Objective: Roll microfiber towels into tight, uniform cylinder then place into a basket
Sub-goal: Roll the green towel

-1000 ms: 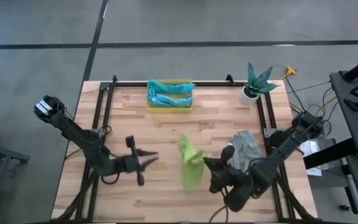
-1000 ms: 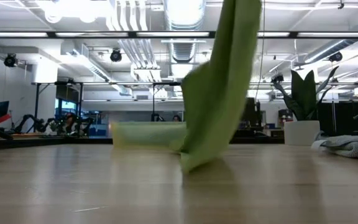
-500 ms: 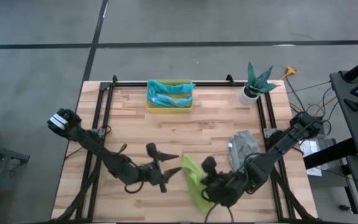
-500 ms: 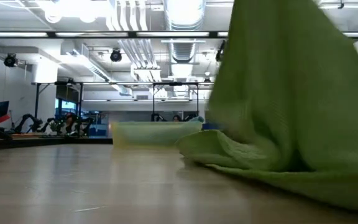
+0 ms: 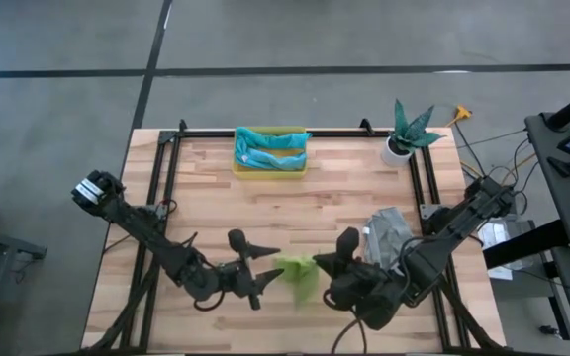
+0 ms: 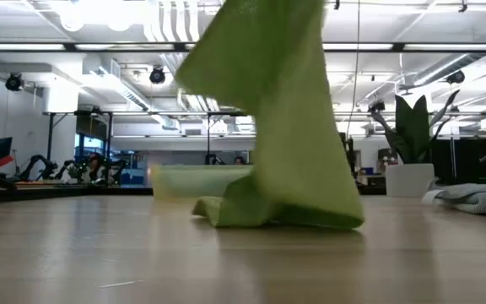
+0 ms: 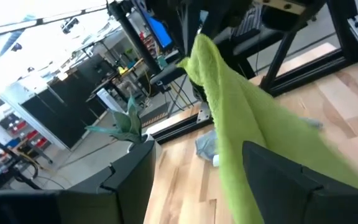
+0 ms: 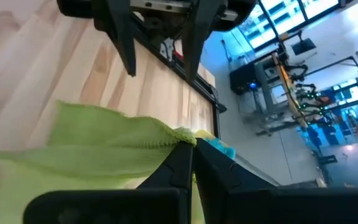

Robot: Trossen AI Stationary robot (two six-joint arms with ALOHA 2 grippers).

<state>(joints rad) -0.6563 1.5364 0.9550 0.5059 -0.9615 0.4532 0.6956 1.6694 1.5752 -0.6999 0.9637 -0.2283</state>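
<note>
The lime green towel hangs from my right gripper, which is shut on it near the table's front middle. The towel's lower end is bunched on the wood. My left gripper is open and points level at the towel from the left. In the left wrist view its two fingers stand on either side of the hanging cloth. The grey towel lies crumpled at the right. The yellow basket at the far edge holds a teal towel and a light blue towel. My left gripper: I cannot tell whether its fingers touch the green cloth between them. My right gripper pinches the towel's top edge between its two fingers, bunched into folds there. It comes from the table's right, slanting down. The towel hangs slack below the hold, its lower end on the table.
A white plant pot with a green plant stands at the far right corner. Black frame rails run along the table's left, far and right edges. Bare wood lies between the basket and the grippers.
My left gripper has gone toward the table's right and now stands at the towel. My right gripper first swung the towel toward the near edge, where it sprawled on the wood, then rose. The cloth now hangs gathered, with only its lower end on the table.
</note>
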